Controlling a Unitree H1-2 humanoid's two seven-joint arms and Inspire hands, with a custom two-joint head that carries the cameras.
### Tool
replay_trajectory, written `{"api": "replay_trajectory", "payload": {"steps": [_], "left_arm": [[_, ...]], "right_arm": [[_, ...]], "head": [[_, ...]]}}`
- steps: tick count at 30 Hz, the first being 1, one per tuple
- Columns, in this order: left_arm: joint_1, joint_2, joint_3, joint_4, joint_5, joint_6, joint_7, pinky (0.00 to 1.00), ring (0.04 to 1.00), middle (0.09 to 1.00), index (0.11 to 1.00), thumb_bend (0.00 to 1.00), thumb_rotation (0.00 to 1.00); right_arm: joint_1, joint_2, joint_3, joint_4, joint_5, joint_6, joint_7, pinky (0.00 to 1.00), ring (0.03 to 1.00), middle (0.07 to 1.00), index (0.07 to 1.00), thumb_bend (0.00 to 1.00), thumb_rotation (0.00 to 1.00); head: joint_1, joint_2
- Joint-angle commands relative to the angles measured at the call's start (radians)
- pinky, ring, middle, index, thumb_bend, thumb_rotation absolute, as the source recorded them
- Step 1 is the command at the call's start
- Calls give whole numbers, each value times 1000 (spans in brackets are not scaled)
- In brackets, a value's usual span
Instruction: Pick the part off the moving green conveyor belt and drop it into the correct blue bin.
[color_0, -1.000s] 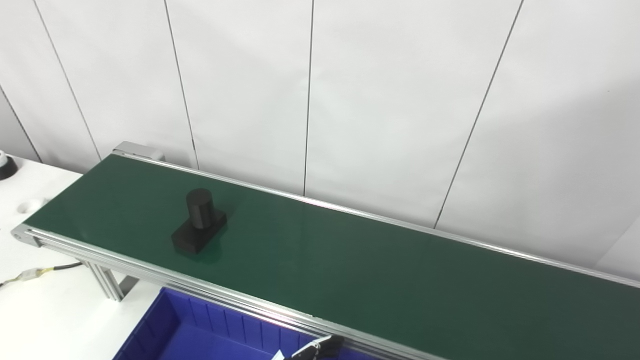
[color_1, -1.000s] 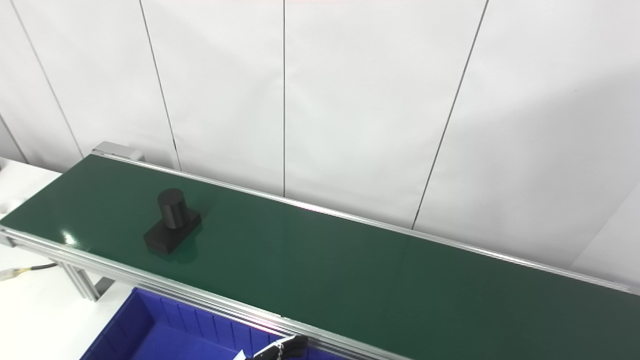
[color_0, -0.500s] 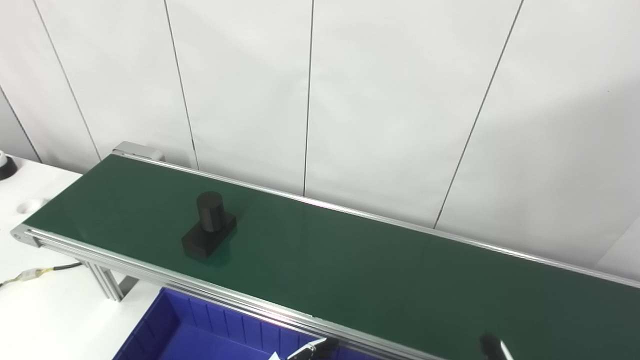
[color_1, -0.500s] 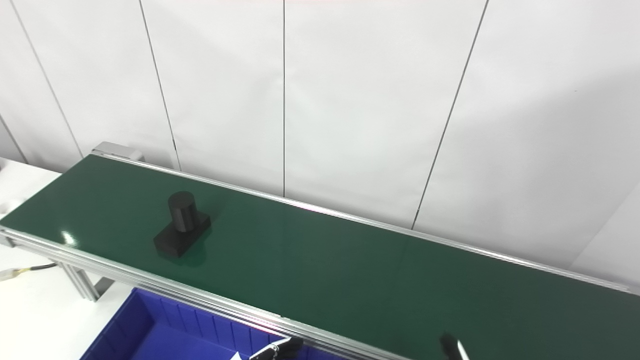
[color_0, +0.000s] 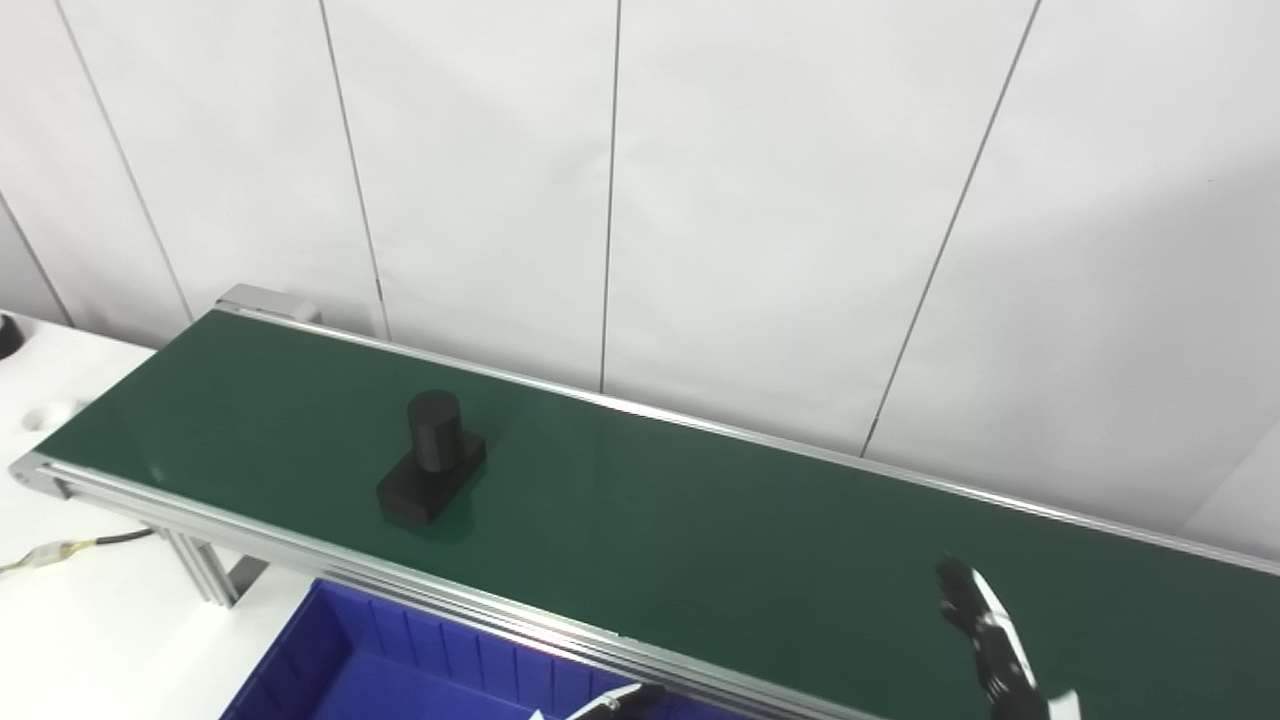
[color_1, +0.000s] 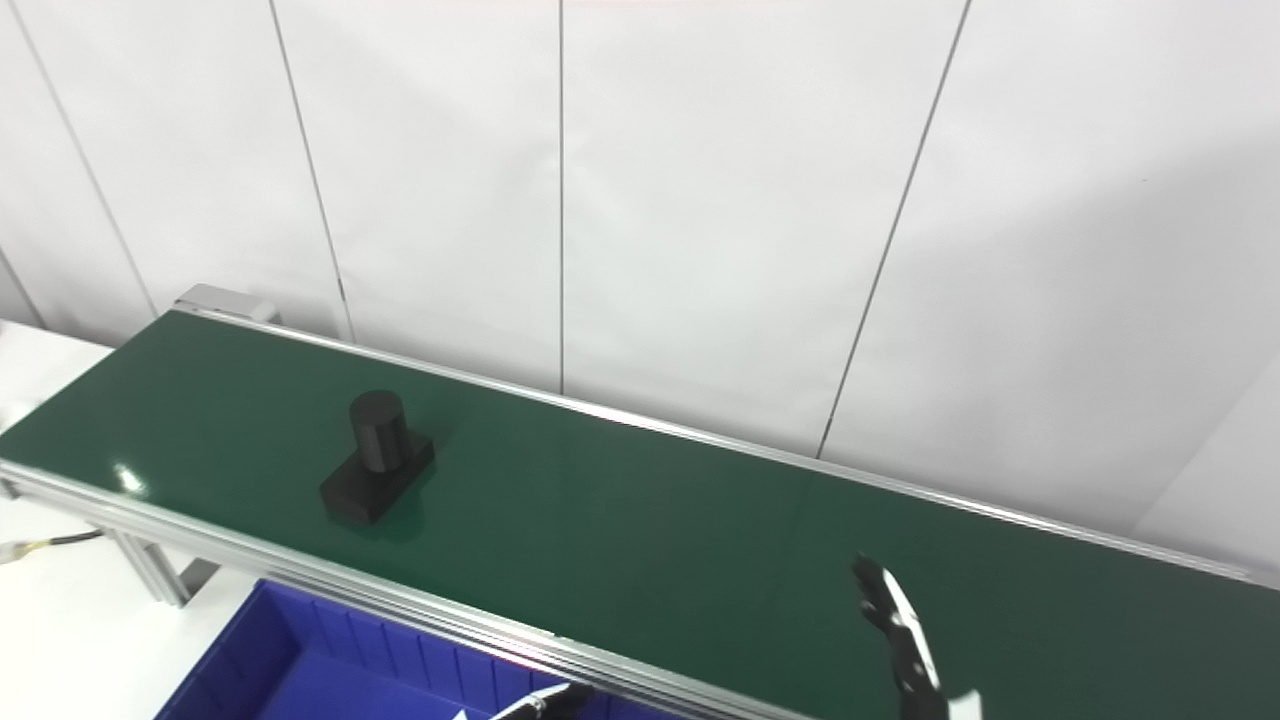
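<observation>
Black part (color_0: 432, 473) sits upright mid-width on the green conveyor belt (color_0: 700, 530) near its left end, well apart from the right hand (color_0: 985, 640), whose grip state I cannot tell; mistimed reach risks toppling or missing it.

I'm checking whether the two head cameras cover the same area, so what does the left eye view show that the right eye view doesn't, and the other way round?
Only the left eye view shows a dark round object cut by the left edge and a shallow round recess in the white table.

Only the right eye view shows slightly more of the conveyor's far right end, nothing new otherwise.

Both show the black cylinder-on-block part on the green conveyor belt, the blue plastic bin, the yellow-tagged cable, the raised right hand and a sliver of the left hand.
</observation>
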Motion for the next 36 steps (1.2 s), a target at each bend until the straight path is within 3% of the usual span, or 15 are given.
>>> {"api": "replay_trajectory", "payload": {"steps": [1, 5, 8, 15, 21, 31, 36], "left_arm": [[-14, 5, 5, -25, -8, -32, -15, 836, 901, 911, 873, 832, 792], [-15, 4, 12, -30, -10, -32, -25, 856, 910, 915, 882, 810, 786], [-8, -7, 30, -31, -21, -32, -37, 861, 911, 913, 881, 832, 786], [3, -14, 45, -42, -12, -32, -39, 907, 931, 922, 892, 827, 797], [0, -16, 44, -43, -14, -32, -44, 909, 932, 926, 904, 831, 808], [14, -24, 77, -52, -36, -32, -93, 906, 938, 936, 909, 822, 811], [18, -26, 82, -54, -21, -32, -86, 922, 937, 933, 906, 815, 826]], "right_arm": [[-28, 15, -9, -34, 2, 10, 23, 723, 827, 848, 891, 786, 847], [-39, 29, -12, -39, -20, 26, 47, 716, 822, 856, 903, 667, 754], [-48, 42, -11, -47, -27, 57, 69, 719, 825, 863, 909, 651, 729], [-92, 56, -15, -32, -40, 107, 106, 815, 874, 888, 922, 689, 731], [-153, 50, -18, -7, -73, 157, 135, 822, 882, 900, 927, 711, 756], [-263, 54, -7, 59, -98, 285, 192, 819, 893, 918, 938, 712, 689], [-332, 62, 14, 128, -129, 308, 195, 797, 882, 913, 932, 723, 637]], "head": [[-21, 8], [-58, 20], [-82, 26], [-114, 38], [-130, 52], [-132, 67], [-134, 68]]}}
